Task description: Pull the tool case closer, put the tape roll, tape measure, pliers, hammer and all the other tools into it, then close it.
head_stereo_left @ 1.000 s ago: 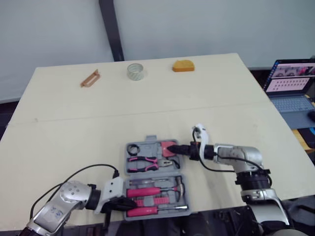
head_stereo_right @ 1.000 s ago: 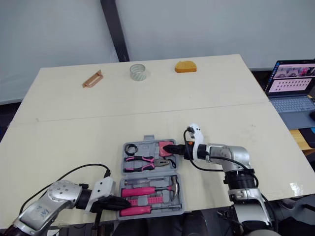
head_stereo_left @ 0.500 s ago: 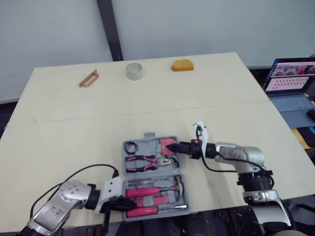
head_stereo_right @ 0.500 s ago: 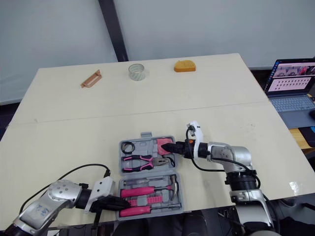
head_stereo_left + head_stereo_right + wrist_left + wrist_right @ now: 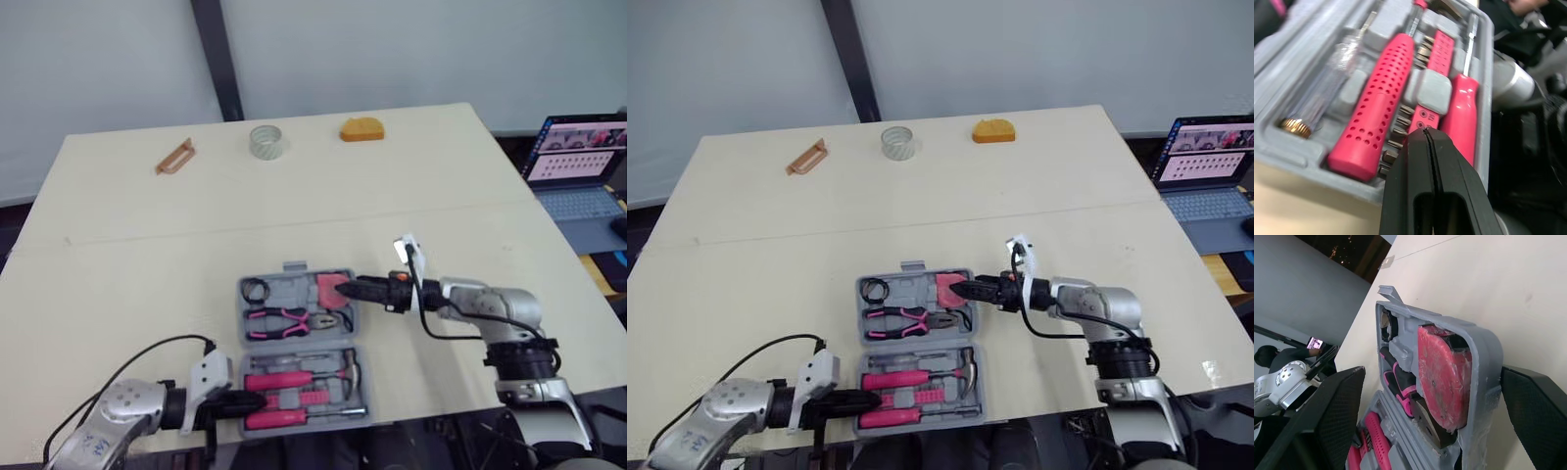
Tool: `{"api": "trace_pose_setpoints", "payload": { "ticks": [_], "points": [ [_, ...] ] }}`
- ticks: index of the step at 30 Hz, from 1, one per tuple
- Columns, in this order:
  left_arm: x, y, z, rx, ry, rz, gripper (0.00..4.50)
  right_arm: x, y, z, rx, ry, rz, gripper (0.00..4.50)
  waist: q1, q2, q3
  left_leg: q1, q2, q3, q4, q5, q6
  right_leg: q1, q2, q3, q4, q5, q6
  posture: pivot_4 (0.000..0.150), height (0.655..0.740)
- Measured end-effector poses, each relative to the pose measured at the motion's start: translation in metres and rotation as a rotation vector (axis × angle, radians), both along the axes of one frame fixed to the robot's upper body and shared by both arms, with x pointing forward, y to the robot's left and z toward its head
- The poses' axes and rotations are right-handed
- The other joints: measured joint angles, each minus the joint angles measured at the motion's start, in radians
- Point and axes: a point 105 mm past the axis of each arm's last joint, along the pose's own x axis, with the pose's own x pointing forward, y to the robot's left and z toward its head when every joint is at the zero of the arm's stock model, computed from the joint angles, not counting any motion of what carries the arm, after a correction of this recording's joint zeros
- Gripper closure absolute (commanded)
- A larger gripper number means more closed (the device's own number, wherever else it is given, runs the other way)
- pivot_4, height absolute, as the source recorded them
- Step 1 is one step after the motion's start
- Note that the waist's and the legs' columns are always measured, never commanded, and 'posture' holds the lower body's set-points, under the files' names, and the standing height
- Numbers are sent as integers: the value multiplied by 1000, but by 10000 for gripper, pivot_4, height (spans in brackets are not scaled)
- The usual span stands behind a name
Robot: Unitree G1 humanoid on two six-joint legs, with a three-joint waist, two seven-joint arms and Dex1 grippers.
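Beige table (image 5: 294, 211) bears open tool case (image 5: 291, 290); left hand (image 5: 251, 401) pinched closed, right hand (image 5: 345, 290) spread wide.

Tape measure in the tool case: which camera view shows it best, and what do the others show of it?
The right wrist view: the tape measure appears large and red, seated in a corner compartment of the tool case. The eye views show it as a small pink patch in the case's far right corner.

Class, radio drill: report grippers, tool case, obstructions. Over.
Left gripper shut at near-left edge of tool case. Right gripper open at its right side. Case open. Tape roll outside, far side.
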Motion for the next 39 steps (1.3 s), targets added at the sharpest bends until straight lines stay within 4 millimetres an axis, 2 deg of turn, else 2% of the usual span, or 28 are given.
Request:
{"api": "trace_pose_setpoints", "payload": {
  "ticks": [7, 15, 31, 35, 39],
  "points": [
    [2, 2, -1, -16, -12, 48, 45000, -6, -3, 11, 30, -21, 42, 458, 0, 0, 0, 0, 0, 1, 0, 0, 0, 0, 0, 0, 0, 0, 0, 1500, 7400],
    [6, -3, -4, -63, -8, 112, 45000, -29, -5, 27, 11, -85, 152, 458, 0, 0, 0, 0, 0, 1, 0, 0, 0, 0, 0, 1, 0, 0, 0, 1500, 7400],
    [6, -3, -3, -137, 43, 190, 45000, -58, -1, 35, -45, -142, 296, 458, 2, -2, 1, 0, 0, 1, -2, -1, 0, 0, 0, 0, -3, 0, 0, 1500, 7400],
    [6, 6, 2, -196, 84, 281, 45000, -64, -2, 35, -52, -145, 317, 458, 2, -6, 3, 0, 0, 1, -2, -1, 0, 0, 0, 0, -3, 0, 0, 1500, 7400],
    [7, 28, 12, -190, 95, 367, 45000, -67, -1, 35, -55, -149, 332, 458, 2, -8, 5, -1, 0, 1, -2, -1, 0, 0, 0, 0, -4, 0, 0, 1500, 7400]
  ]
}}
